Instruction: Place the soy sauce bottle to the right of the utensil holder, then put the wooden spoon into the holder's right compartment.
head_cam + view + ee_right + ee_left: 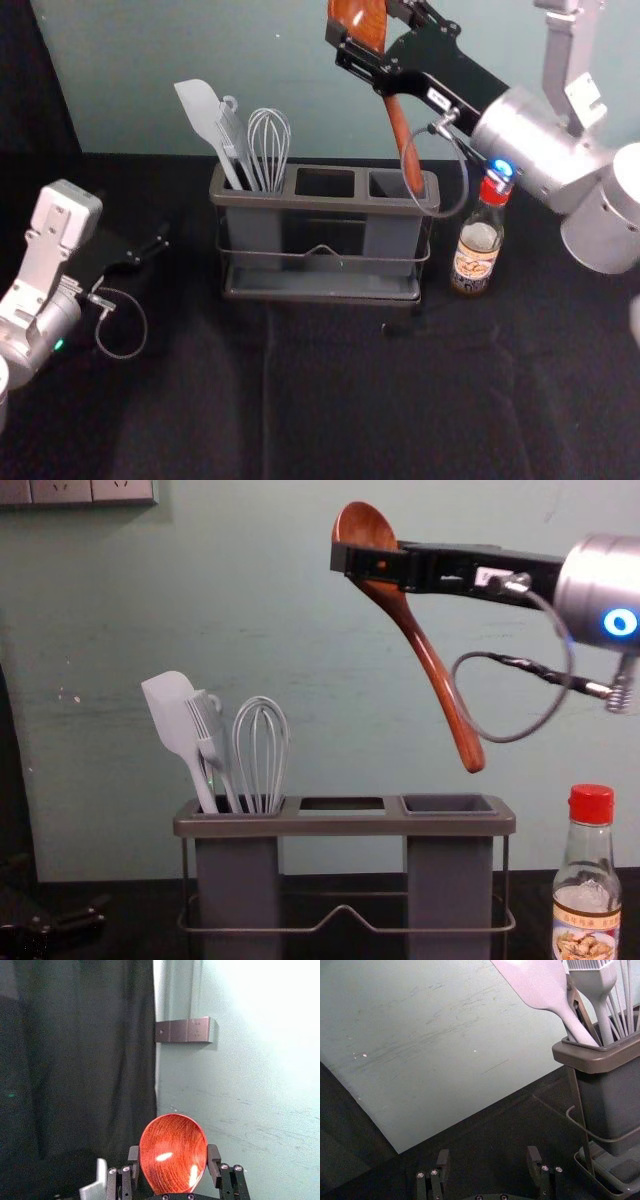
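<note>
My right gripper (366,42) is shut on the wooden spoon (401,135) at its bowl, high behind the holder's right part. In the chest view, the spoon (432,667) slants down to the right, its handle end above the right compartment (450,804), not touching it. The right wrist view shows the spoon's bowl (173,1152) between the fingers of the right gripper (173,1160). The soy sauce bottle (479,243) stands upright, right of the utensil holder (322,289), a small gap between them. Left of the holder, my left gripper (150,250) is parked; its wrist view shows the gripper (488,1159) open.
A grey spatula (176,715), a brush (212,742) and a whisk (261,750) stand in the holder's left compartment. Behind the black-covered table (330,400) is a pale green wall (180,40).
</note>
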